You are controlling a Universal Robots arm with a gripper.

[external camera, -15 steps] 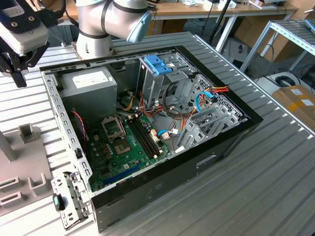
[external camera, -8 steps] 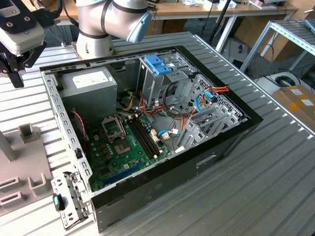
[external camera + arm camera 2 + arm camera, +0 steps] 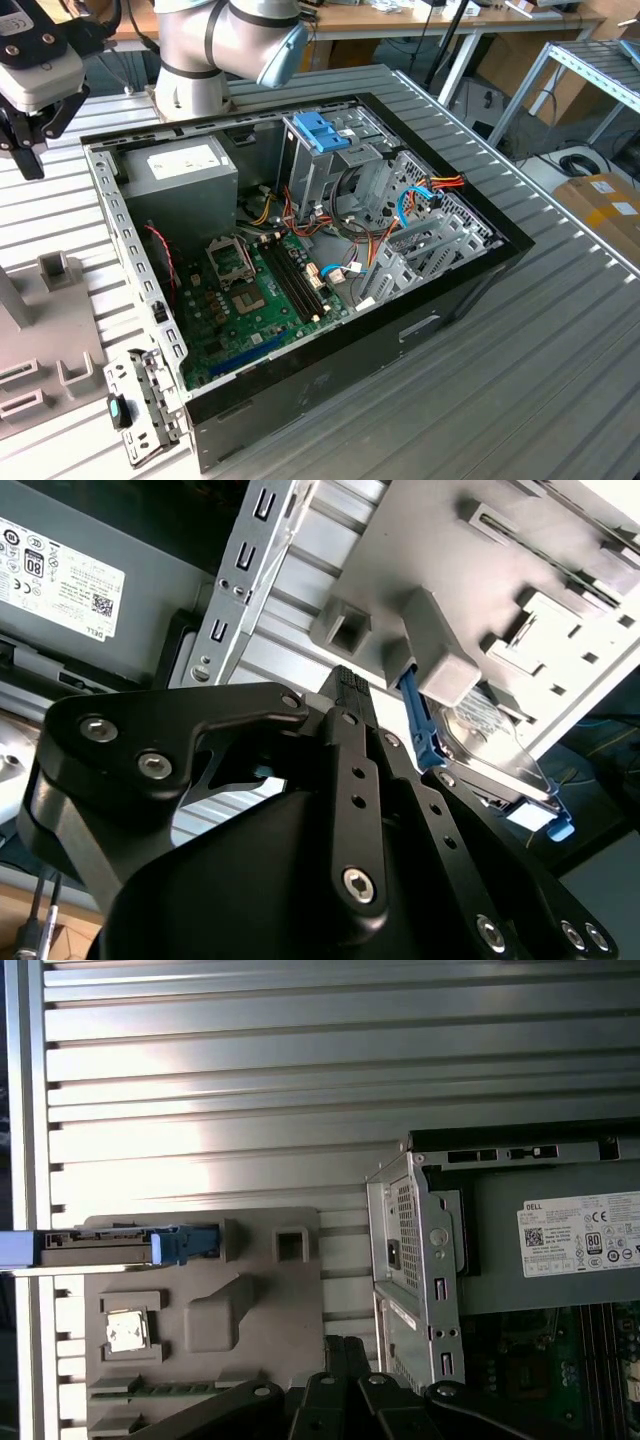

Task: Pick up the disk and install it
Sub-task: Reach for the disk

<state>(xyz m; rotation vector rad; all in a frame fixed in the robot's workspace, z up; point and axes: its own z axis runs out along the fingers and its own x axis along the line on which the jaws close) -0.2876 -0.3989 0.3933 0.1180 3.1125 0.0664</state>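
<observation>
My claw (image 3: 342, 1345), pressed together and empty, hovers by the holder (image 3: 250, 1300), where the disk (image 3: 110, 1247) stands on edge along its far edge, probably for easy pinching.

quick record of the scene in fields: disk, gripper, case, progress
disk: standing on edge in a slot of the grey holder, blue rails fitted
gripper: shut, empty, near the holder, apart from the disk
case: open, beside the holder
drive cage: inside the case, blue latch on top
progress: disk not yet picked up
</observation>
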